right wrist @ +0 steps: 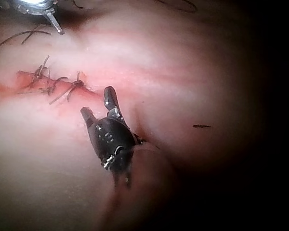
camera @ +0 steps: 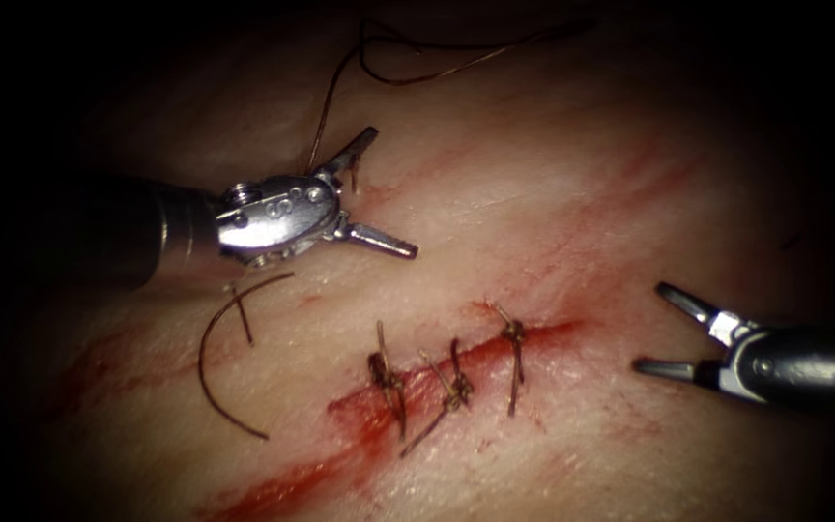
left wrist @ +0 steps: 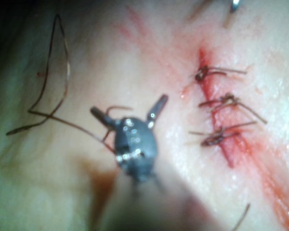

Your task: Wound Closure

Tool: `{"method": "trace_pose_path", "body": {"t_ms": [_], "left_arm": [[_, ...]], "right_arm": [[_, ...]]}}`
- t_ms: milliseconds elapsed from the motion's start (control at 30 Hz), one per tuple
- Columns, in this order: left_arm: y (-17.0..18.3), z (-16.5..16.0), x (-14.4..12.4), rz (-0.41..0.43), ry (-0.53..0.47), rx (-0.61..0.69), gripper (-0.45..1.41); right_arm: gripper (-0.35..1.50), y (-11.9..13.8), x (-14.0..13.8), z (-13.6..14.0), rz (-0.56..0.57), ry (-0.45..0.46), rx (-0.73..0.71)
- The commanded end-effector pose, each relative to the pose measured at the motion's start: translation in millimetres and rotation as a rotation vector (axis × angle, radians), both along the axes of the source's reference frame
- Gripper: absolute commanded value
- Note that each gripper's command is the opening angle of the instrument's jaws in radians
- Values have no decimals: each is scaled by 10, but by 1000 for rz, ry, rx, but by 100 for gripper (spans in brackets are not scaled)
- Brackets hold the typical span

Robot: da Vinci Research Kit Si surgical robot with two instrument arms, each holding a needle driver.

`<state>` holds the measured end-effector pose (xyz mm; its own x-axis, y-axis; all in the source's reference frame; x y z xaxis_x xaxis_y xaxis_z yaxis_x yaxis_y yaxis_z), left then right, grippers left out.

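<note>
The curved needle point(camera: 203, 360) lies loose on the tissue surface left of the cut point(camera: 533, 338), held by neither tool; in the right wrist view it is the thin arc point(right wrist: 12, 39). My left tool point(camera: 393, 193) hovers just above and right of it, open and holding nothing. Thread point(camera: 335, 87) runs from beside its upper jaw up to a loop at the far edge. My right tool point(camera: 651, 327) is open and holds nothing, right of the cut's upper end. In the wrist views the left tool point(left wrist: 128, 105) and right tool point(right wrist: 96, 101) both stand open above the tissue.
Three knotted stitches point(camera: 456, 387) with short cut tails cross the cut. Red fluid point(camera: 282, 488) pools along its lower left end. A short cut end of thread point(camera: 241, 317) lies beside the needle, and another scrap point(right wrist: 201, 126) lies on the tissue. Slack thread point(left wrist: 58, 72) loops above the left tool.
</note>
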<state>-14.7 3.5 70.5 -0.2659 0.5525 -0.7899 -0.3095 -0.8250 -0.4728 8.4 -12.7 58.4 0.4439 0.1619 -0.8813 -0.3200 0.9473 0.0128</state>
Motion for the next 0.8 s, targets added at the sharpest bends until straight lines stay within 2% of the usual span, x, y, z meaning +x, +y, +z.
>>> {"method": "trace_pose_path", "body": {"t_ms": [33,200,267,333,400,467,600,700,800], "left_arm": [[-7,8,-5,20,6,3,135],[-42,28,-8,53,61,47,131],[-69,57,-10,26,76,101,133],[-74,64,-9,28,76,98,135],[-86,86,-3,14,74,129,135],[-95,105,18,8,64,167,133],[-106,113,49,20,51,192,131],[-111,106,75,27,50,188,131],[-105,90,87,18,53,196,131]], "right_arm": [[123,-5,11,7,-3,6,3],[123,-8,19,9,-8,14,9],[123,-11,22,8,-8,15,14],[123,-11,22,8,-8,15,14],[123,-12,22,7,-8,15,14],[123,-13,22,6,-5,17,19],[123,-14,22,5,-3,19,24],[123,-14,23,5,-2,18,24],[123,-14,23,6,-1,18,24]]}}
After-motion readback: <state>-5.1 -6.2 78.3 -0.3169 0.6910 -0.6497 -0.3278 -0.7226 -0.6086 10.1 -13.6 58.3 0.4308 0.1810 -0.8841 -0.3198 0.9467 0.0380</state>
